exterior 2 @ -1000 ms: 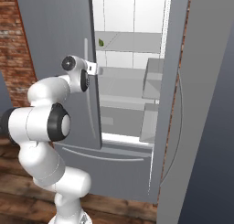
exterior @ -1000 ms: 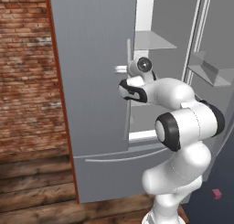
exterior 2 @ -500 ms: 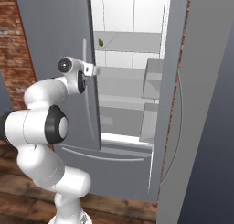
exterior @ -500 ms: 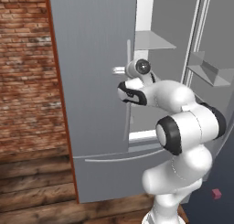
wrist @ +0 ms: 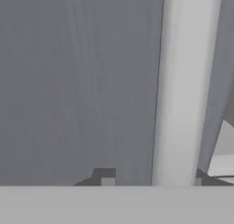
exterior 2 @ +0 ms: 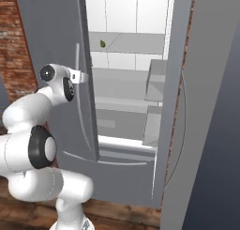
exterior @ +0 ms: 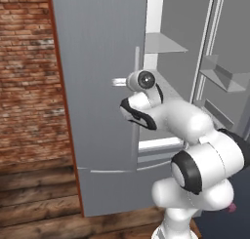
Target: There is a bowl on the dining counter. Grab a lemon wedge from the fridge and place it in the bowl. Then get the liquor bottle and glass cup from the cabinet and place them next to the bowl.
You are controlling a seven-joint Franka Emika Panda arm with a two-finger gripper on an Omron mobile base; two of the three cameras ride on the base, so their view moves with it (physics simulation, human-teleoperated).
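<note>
**Pulling at the fridge handle, doors ajar**

Standing before the fridge (exterior: 102, 87), the arm has its hand around the left door's thin curved handle (exterior 2: 78, 83) and is pulling the door further open. From the left base camera the gripper (exterior: 118, 82) sits in front of the door's face, level with the upper part of the handle; from the right base camera the gripper (exterior 2: 82, 77) shows as a pale tip just at the handle. Along the hand camera, the handle (wrist: 183, 86) runs up as a pale bar between the two dark fingertips (wrist: 104, 175), with the grey door face behind it. The fingers stand apart on either side of the bar; whether they press on it I cannot tell.

Both fridge doors are swung open, the left one partly, the right one wider. Between them the white inside shows shelves and door bins. The lemon wedge (exterior 2: 102, 44) lies on an upper shelf, a tiny yellow-green piece near the left side of the opening, well above the gripper's level and apart from it.

A brick wall (exterior: 27, 77) stands left of the fridge, over a wooden floor (exterior: 34, 204).
</note>
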